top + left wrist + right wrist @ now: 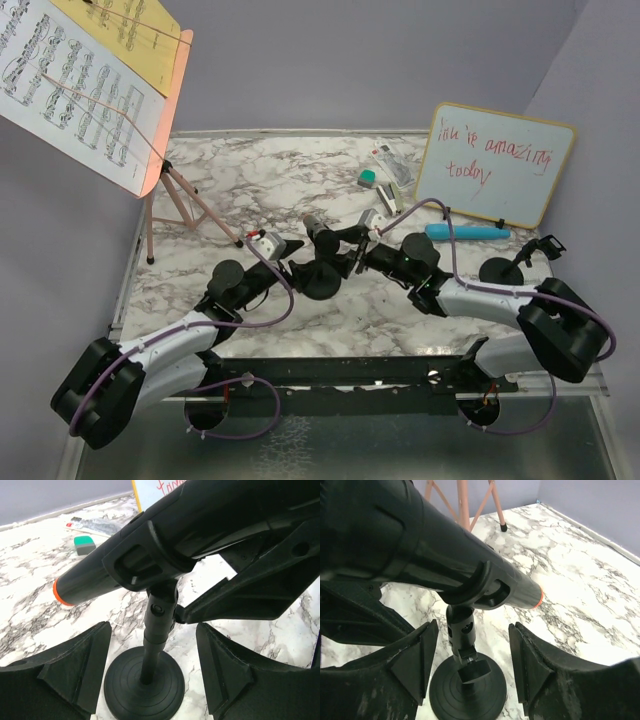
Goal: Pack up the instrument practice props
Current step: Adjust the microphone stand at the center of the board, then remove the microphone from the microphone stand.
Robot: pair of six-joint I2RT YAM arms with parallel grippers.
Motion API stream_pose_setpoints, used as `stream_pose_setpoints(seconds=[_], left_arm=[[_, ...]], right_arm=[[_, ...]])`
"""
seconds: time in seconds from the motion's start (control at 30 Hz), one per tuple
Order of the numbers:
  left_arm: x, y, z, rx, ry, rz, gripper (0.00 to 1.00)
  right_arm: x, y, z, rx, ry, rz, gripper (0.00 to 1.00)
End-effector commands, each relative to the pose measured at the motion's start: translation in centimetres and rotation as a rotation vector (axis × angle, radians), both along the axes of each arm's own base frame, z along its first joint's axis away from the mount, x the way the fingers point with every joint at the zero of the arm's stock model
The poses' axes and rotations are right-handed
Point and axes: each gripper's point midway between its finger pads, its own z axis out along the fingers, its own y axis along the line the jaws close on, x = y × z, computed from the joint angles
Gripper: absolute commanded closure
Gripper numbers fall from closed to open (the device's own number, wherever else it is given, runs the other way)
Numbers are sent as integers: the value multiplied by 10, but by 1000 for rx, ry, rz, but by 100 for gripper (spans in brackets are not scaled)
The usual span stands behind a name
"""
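Observation:
A black microphone (322, 234) with an orange ring lies tilted in the clip of a round-based mic pole (320, 280) at mid-table. My left gripper (288, 252) is open at the pole's left and my right gripper (357, 248) is open at its right. In the left wrist view the left gripper (152, 675) straddles the mic pole (157, 630) without touching it, the microphone (100, 577) above. From the right wrist, the right gripper (472, 665) flanks the mic pole (461, 630) the same way, under the microphone (445, 555). The pink music rack (170, 110) holds sheet-music pages (70, 90). The blue microphone (465, 232) lies beside a second mic pole (500, 270).
A wood-framed whiteboard (495, 165) with red writing leans at the back right. A stapler (385, 215) and a green eraser (367, 178) lie behind the grippers. The rack's tripod legs (175, 205) stand at the back left. Grey walls bound the marble table (270, 170).

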Motion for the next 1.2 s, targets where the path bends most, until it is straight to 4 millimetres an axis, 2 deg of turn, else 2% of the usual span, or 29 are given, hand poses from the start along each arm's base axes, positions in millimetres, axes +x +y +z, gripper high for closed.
stream_pose_setpoints(seconds=[0.0, 0.17, 0.4, 0.7, 0.8, 1.0, 1.17], left_arm=[[7, 0, 13, -31, -30, 24, 26], [11, -5, 13, -40, -9, 17, 26], [16, -6, 12, -55, 11, 35, 25], [19, -5, 12, -63, 20, 50, 25], [20, -5, 11, -63, 21, 52, 25], [20, -5, 15, -73, 18, 55, 25], [22, -6, 15, -78, 18, 55, 25]], right_arm=[[-27, -5, 10, -22, 44, 70, 31], [-49, -19, 40, 27, 78, 100, 21], [-77, -27, 87, 84, 64, 186, 12], [-63, -24, 156, 191, 88, 128, 10], [-53, -16, 158, 184, 143, 106, 10], [-34, -14, 136, 134, 228, 18, 11], [-28, -25, 116, 110, 245, -50, 23]])
